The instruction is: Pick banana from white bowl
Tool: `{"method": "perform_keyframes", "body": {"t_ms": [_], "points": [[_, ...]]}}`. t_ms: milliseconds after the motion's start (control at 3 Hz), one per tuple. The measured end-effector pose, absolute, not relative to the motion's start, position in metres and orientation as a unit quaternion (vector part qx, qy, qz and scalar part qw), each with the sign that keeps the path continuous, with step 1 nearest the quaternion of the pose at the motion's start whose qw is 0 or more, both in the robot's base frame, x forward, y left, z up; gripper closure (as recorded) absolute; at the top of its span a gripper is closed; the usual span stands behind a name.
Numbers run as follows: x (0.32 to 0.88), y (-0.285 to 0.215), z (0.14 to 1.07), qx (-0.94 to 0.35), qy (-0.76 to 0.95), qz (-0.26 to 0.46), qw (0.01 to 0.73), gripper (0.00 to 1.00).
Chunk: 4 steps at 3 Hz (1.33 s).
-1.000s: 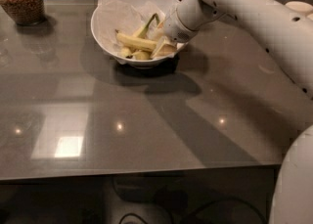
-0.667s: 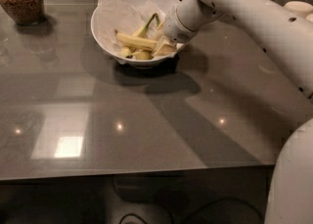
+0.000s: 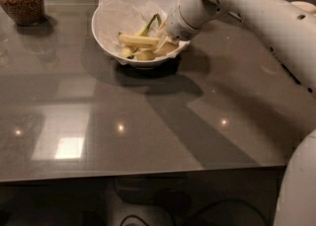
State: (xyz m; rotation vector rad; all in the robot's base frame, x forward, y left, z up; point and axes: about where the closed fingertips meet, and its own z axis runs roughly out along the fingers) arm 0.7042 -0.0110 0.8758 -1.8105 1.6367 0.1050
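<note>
Noting my gripper [image 3: 164, 40] inside the large glossy white bowl [image 3: 105, 14], at the right end of the long pale-yellow banana [image 3: 138, 40]; cannot tell its grip state.

The table [image 3: 148, 136] is a smooth, glossy grey slab that mirrors the ceiling lights. The white bowl [image 3: 104, 20] looks glazed and shiny, and it is lined with crinkled matt paper [image 3: 123, 15]. The banana [image 3: 139, 40] has dull, pale-yellow skin. The arm [image 3: 256, 8] wears a smooth white plastic-looking shell with a soft sheen, and its gripper [image 3: 165, 42] dips in at the bowl's right rim. The jar [image 3: 22, 0] is clear glass.
</note>
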Motion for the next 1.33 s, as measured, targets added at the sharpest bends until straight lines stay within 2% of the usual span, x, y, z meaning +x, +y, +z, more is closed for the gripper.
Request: {"method": "perform_keyframes", "body": {"t_ms": [667, 1333], "points": [[0.689, -0.027, 0.919, -0.688, 0.616, 0.026, 0.383, 1.0], [0.645, -0.064, 0.964, -0.668, 0.597, 0.051, 0.441, 1.0]]}}
